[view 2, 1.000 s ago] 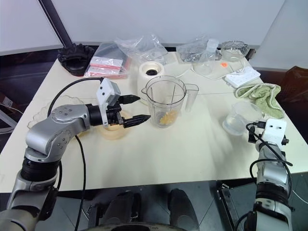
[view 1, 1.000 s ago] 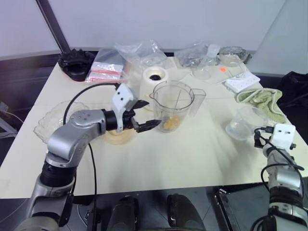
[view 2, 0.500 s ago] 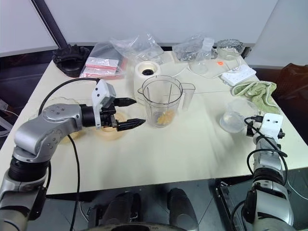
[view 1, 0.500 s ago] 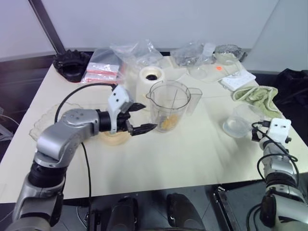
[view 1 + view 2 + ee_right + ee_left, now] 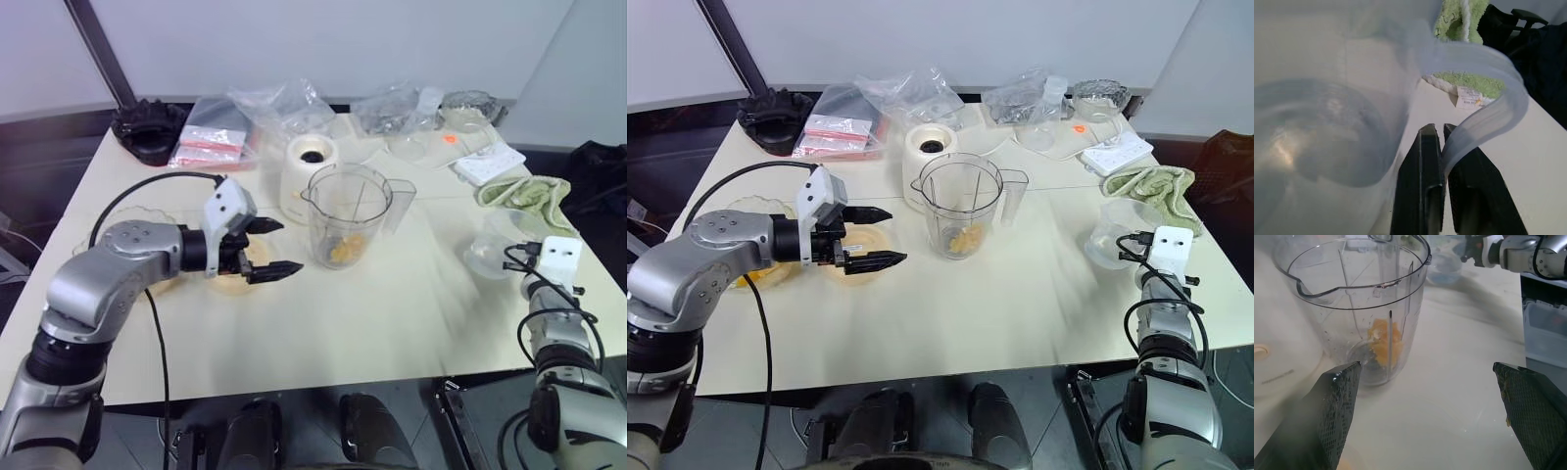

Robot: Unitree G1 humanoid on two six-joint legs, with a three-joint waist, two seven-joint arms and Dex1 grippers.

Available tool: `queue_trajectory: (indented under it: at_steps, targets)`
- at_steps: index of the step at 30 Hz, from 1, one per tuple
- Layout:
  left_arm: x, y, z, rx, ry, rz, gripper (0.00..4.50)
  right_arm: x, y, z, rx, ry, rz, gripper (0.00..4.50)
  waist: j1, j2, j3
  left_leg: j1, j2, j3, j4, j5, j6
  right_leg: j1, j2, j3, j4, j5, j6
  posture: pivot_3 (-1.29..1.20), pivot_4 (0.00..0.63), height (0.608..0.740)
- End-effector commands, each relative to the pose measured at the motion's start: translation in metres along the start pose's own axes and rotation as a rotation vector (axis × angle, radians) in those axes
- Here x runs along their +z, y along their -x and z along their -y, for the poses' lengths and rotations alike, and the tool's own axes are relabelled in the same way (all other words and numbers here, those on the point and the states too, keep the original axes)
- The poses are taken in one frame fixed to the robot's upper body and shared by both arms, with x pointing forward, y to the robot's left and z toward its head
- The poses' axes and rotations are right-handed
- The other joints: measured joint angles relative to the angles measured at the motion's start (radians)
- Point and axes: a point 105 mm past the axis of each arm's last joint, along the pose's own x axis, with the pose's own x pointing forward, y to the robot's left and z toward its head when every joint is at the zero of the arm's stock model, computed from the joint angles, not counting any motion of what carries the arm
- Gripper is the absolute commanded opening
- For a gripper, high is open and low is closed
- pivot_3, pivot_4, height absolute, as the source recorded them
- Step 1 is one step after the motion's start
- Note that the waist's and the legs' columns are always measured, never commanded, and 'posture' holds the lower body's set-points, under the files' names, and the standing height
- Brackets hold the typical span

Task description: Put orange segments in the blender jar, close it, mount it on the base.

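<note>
Left gripper (image 5: 872, 238): fingers spread wide with nothing between them; left of centre in the head views, pointing across toward the blender jar and stopping short of it; it hangs over a flat pale orange lid (image 5: 854, 253)
Right gripper (image 5: 1442, 147): fingers pressed together; in the right wrist view the curved strip handle of a small clear cup (image 5: 1114, 235) runs right at the fingertips, though whether it is pinched between them I cannot tell; in the head views this arm sits at the right edge, with the cup just left of its gripper
Blender jar (image 5: 350, 212): centre of the head views, standing upright with its long axis vertical and its mouth open to the top; spout turned to the left of the frame, handle to the right; no cover on it
Orange segments (image 5: 1385, 341): a small yellow-orange heap at the bottom of the jar
Base (image 5: 310, 166): upright just above and left of the jar, dark socket facing up, close beside the jar
Table (image 5: 1019, 304): pale top; a green towel (image 5: 1157, 184) at the right, plastic bags (image 5: 260, 113) along the top, a glass bowl (image 5: 749, 211) at the left behind the left arm
Left wrist view alone: the segments seen closely through the jar wall; small bits stuck on one finger (image 5: 1533, 409)
Right wrist view alone: the cup's wall and handle from close up; the towel's label behind them
</note>
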Motion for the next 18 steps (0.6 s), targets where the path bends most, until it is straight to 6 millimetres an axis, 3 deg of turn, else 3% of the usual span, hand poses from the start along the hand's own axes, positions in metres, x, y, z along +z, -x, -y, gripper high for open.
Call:
queue_trajectory:
  at_steps: [1, 5, 13, 16, 18]
  targets:
    - [0.009, 0.004, -0.003, 0.012, -0.041, 0.032, 4.5, 0.02, -0.003, 0.009, -0.023, -0.004, 0.061, 0.05, 0.0, 0.0, 0.0, 0.0, 0.0, 0.0, 0.0, 0.0, 0.0, 0.0, 0.0, 0.0, 0.0, 0.0, 0.0, 0.0, 0.15, 0.74]
    - [0.012, 0.005, -0.013, 0.021, -0.015, 0.067, 4.5, 0.046, -0.005, 0.012, -0.03, 0.004, 0.137, 0.05, 0.0, 0.001, 0.0, 0.0, 0.0, 0.0, 0.0, 0.0, 0.0, 0.0, 0.001, 0.0, 0.0, 0.0, 0.0, 0.0, 0.15, 0.74]
    - [0.042, 0.006, -0.05, 0.048, 0.067, 0.216, 4.5, 0.166, 0.0, 0.009, 0.079, 0.118, 0.397, 0.05, -0.001, 0.011, 0.009, -0.001, 0.0, 0.001, 0.0, 0.0, 0.0, -0.002, 0.001, 0.001, 0.001, 0.001, 0.002, 0.0, 0.15, 0.74]
    - [0.049, 0.004, -0.056, 0.025, 0.041, 0.218, 4.5, 0.217, 0.008, -0.005, 0.216, 0.168, 0.464, 0.05, -0.003, 0.011, 0.009, -0.001, 0.0, 0.001, -0.003, 0.0, 0.0, -0.004, 0.002, 0.001, 0.001, 0.002, 0.005, 0.0, 0.15, 0.74]
    - [0.049, 0.003, -0.058, 0.012, 0.028, 0.207, 4.5, 0.239, 0.012, -0.012, 0.276, 0.191, 0.475, 0.05, -0.002, 0.011, 0.009, -0.001, 0.0, 0.001, -0.006, 0.0, 0.0, -0.005, 0.003, 0.001, 0.0, 0.002, 0.006, 0.0, 0.15, 0.74]
